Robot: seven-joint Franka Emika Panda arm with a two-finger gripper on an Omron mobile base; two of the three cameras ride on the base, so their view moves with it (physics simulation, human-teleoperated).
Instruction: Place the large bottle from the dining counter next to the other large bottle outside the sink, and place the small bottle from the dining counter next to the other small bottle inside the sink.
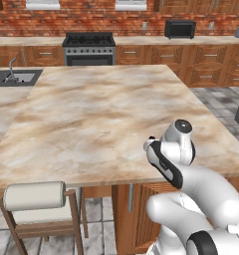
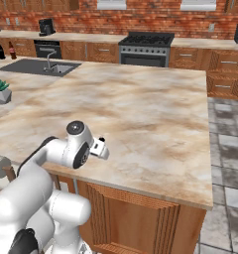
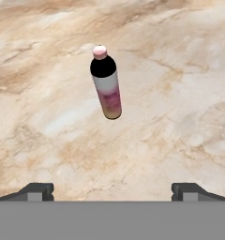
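On the beige-brown marbled stone counter (image 3: 180, 70) stands the short pinkish-white bottle (image 3: 107, 84); your end effector (image 3: 112, 191), fully open and empty, must descend around it.

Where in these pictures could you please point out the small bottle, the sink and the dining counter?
small bottle (image 3: 106, 86), hand view, on its pale middle.
sink (image 2: 60, 68), right base view, on the grey basin.
dining counter (image 1: 101, 107), left base view, on bare marbled stone.

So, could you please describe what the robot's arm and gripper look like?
The arm is glossy white, built of rounded tubular segments with dark joints and a round grey-centred cap at the wrist. The gripper has two small dark, blocky finger tips. No cables or markings are visible.
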